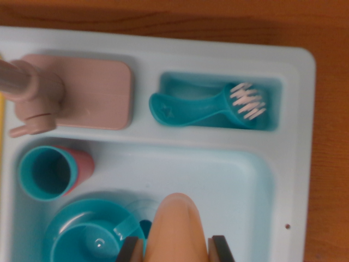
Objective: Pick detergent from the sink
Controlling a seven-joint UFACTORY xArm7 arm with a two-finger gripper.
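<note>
The detergent (pixel 177 224) is a peach-orange bottle with a rounded top, at the bottom middle of the wrist view, over the main basin of the pale blue toy sink (pixel 240 180). My gripper (pixel 174 250) straddles it. One dark fingertip (pixel 127 249) presses its left side and the other shows on its right, so the gripper is shut on the bottle. The bottle's lower part is cut off by the frame edge.
A teal cup with a pink one behind it (pixel 49 173) stands at the basin's left. A teal mug on a teal plate (pixel 87 234) lies beside the bottle. A teal brush (pixel 207 106) fills the small upper compartment. A pink faucet (pixel 32 93) stands upper left. A wooden counter (pixel 330 38) surrounds the sink.
</note>
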